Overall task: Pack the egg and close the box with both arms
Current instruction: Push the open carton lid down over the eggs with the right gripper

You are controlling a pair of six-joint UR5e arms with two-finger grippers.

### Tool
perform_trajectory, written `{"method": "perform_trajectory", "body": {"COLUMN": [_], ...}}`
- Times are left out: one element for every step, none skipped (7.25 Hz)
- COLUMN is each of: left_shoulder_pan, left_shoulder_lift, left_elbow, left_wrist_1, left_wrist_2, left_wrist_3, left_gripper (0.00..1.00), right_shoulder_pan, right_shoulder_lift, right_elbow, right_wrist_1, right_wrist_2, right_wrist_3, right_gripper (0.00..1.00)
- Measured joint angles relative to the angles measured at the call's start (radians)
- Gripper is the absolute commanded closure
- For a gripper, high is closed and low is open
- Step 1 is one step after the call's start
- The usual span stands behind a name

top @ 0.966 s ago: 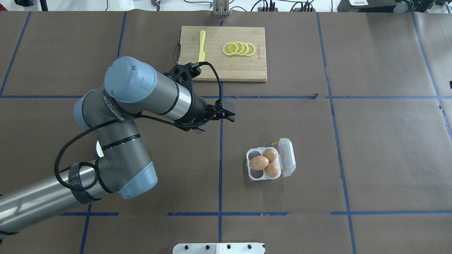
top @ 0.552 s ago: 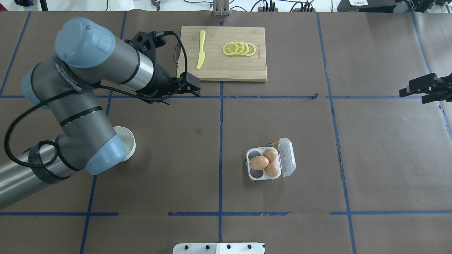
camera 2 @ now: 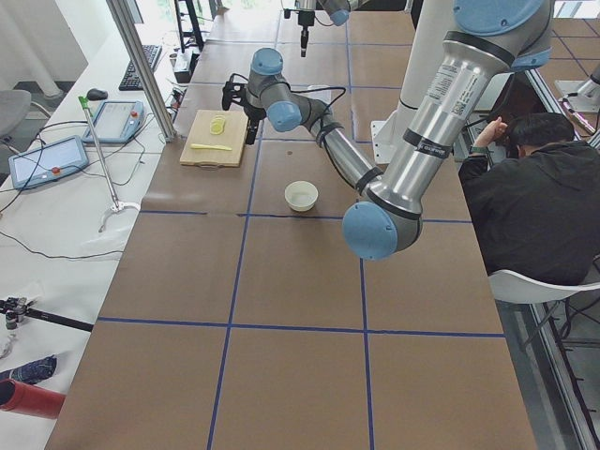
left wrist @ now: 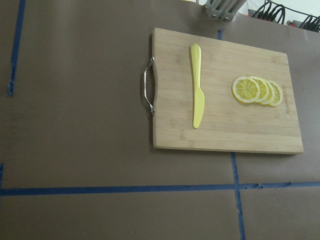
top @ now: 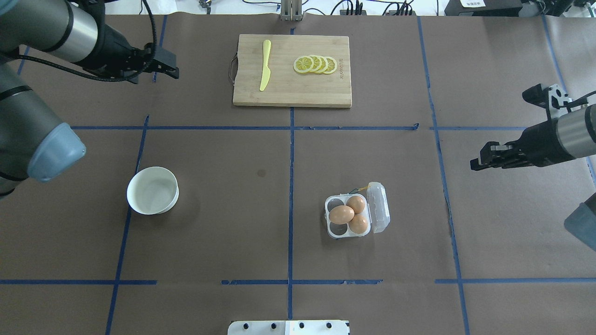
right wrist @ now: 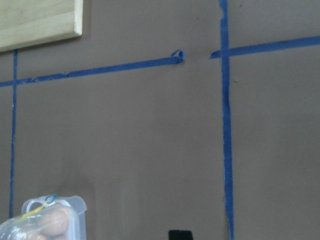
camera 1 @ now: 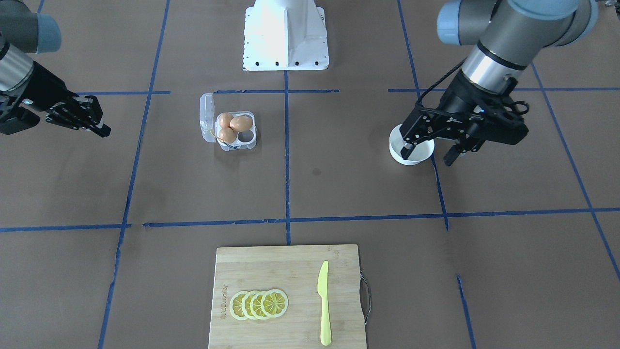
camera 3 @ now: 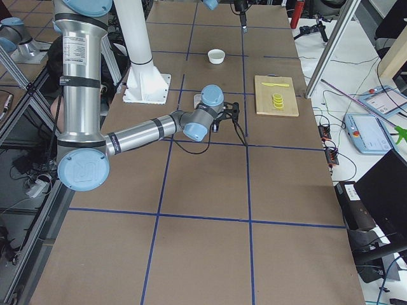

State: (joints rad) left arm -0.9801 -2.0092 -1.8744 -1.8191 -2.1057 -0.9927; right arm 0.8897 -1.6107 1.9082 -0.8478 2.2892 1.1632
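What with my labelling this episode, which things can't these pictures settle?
right end effector: side-on in overhead and front views, so open or shut is unclear.
box: cut off by the right wrist view's bottom edge; only a corner shows.
bowl: partly hidden by the left end effector in the front view.

Bare surface (top: pixel 233 209) surrounds the box (top: pixel 328 216); its open lid (top: pixel 378 207) juts along the side toward the right hand (top: pixel 479 160); bowl (top: pixel 152 190) and board (top: pixel 292 88) lie well apart.
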Motion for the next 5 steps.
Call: {"method": "perform_trajectory", "body": {"left_shoulder_pan": [-0.039, -0.064, -0.074, -0.078, -0.080], "left_shoulder_lift": [0.033, 0.055, 0.067, 0.073, 0.081], "left_elbow": [0.000, 0.006, 0.015, 0.021, 0.024], "left_wrist_1": [0.001, 0.001, 0.001, 0.001, 0.000], "left_wrist_2": [-0.013, -0.019, -0.022, -0.023, -0.023], "left_wrist_3": [0.069, 0.124, 0.159, 0.174, 0.181], "left_gripper": [0.00, 0.00, 0.00, 0.00, 0.00], "right_shoulder_pan": [-0.072, -0.135, -0.194, -0.241, -0.275], "right_shoulder_lift": [0.014, 0.035, 0.068, 0.104, 0.139], "right_elbow": [0.007, 0.009, 0.009, 0.006, 0.003], "right_wrist_1": [0.000, -0.002, -0.007, -0.011, -0.021], "right_wrist_2": [-0.053, -0.102, -0.147, -0.179, -0.199], "right_wrist_3": [0.020, 0.035, 0.061, 0.091, 0.107], "right_gripper": [1.00, 1.00, 1.00, 1.00, 1.00]}}
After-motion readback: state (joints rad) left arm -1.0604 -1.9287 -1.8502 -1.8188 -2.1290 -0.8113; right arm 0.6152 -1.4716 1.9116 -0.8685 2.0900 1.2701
